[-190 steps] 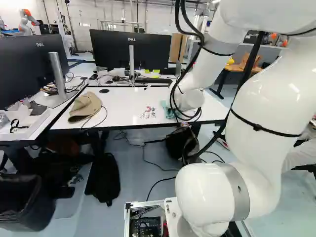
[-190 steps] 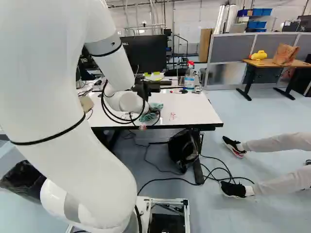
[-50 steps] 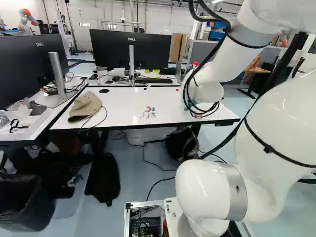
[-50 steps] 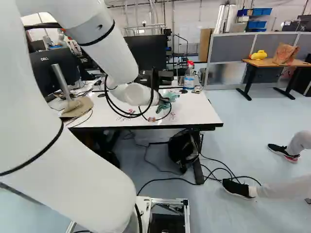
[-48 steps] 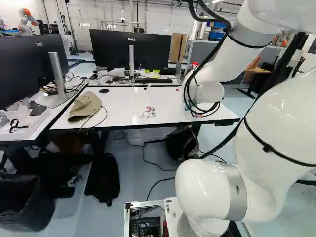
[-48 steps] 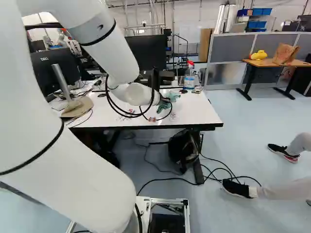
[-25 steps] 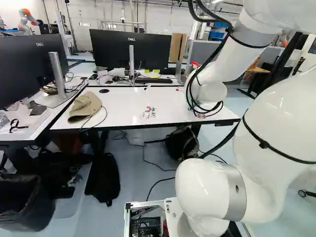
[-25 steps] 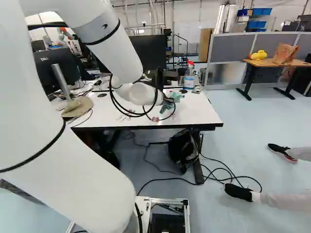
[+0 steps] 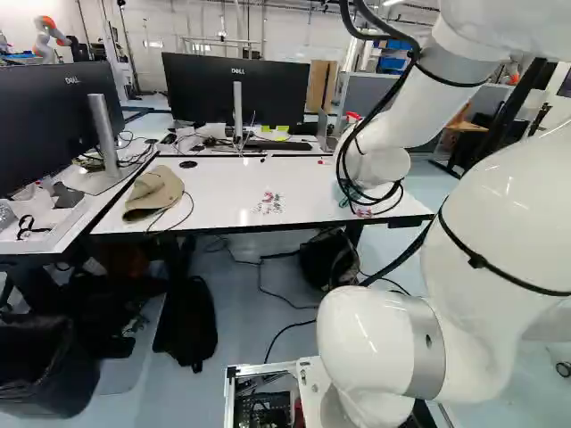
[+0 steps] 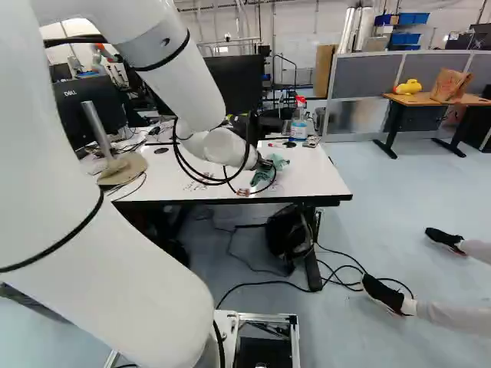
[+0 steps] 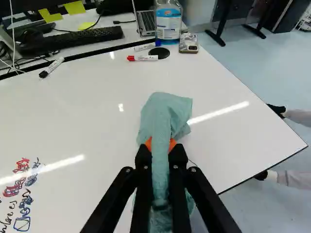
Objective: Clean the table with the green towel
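Red-capped marker (image 11: 146,58) beside black disc (image 11: 163,52); tan hat (image 9: 153,192).

Crumpled green towel (image 11: 162,114), pinched in the pincer (image 10: 265,162) — apparently touching the white, scribbled table (image 11: 87,116).

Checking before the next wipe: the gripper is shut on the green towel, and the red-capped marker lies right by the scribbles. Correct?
Not quite: the wrist view shows the red-capped marker beside the black disc, well away from the scribbles. The gripper is indeed shut on the green towel.
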